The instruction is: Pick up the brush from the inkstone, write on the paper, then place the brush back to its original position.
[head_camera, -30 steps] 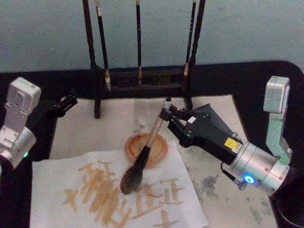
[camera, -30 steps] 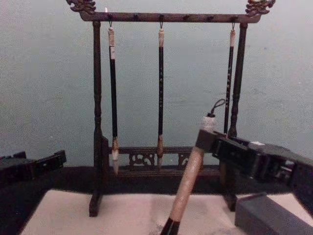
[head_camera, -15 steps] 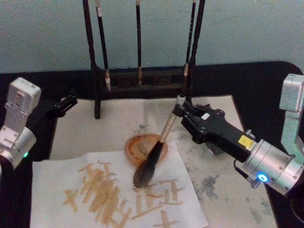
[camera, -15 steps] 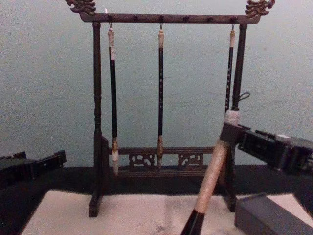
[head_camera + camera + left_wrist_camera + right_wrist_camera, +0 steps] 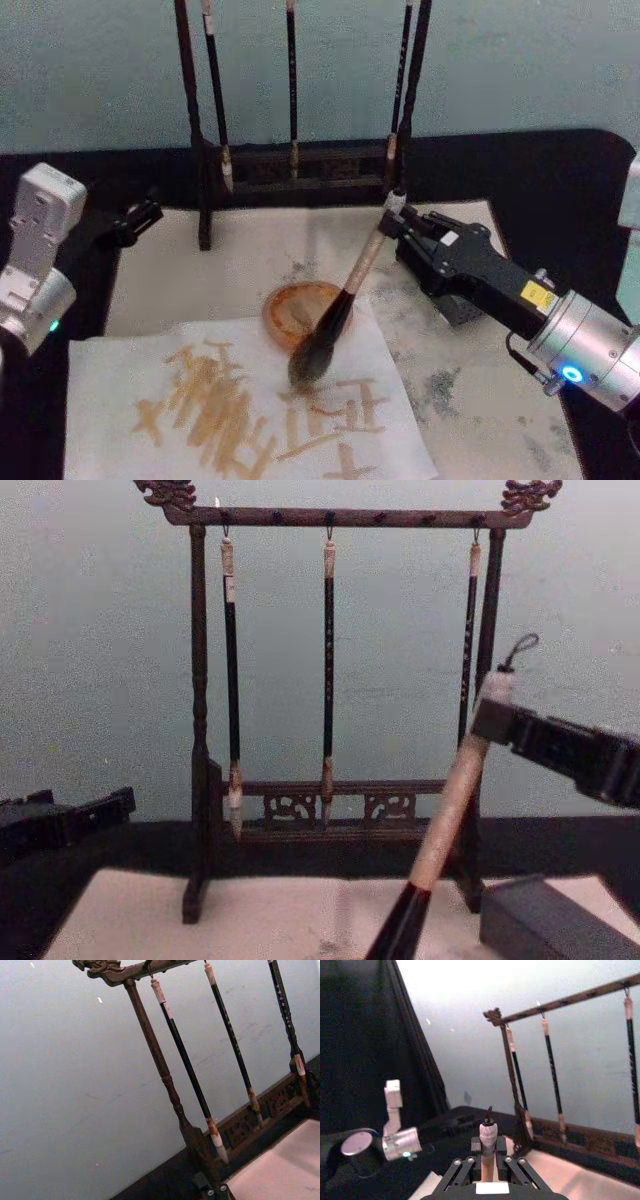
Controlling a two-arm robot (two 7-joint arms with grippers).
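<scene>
My right gripper [image 5: 396, 216] is shut on the top of the brush [image 5: 358, 270], just below its cord loop. The brush slants down and to the left. Its dark bristles [image 5: 311, 360] hang at the near rim of the round orange-brown inkstone [image 5: 290, 308], over the edge of a white sheet [image 5: 230, 415] marked with tan strokes. Under both lies the paper [image 5: 470, 400], wide, off-white and smudged with grey. The chest view has the cream handle [image 5: 452, 805] leaning toward the right gripper [image 5: 497, 716]. The right wrist view looks along the fingers [image 5: 470, 1166] clamping the handle. My left gripper [image 5: 138, 216] is parked at the paper's far left corner.
A dark wooden rack [image 5: 300, 165] with three thin hanging brushes [image 5: 328, 660] stands across the back of the paper. A dark grey block [image 5: 545, 920] lies beneath my right arm. Black table surface borders the paper on both sides.
My right gripper has moved right and away from me, rising with the brush. The bristles have drawn back off the white sheet's strokes to the inkstone's near rim. The left arm stayed put.
</scene>
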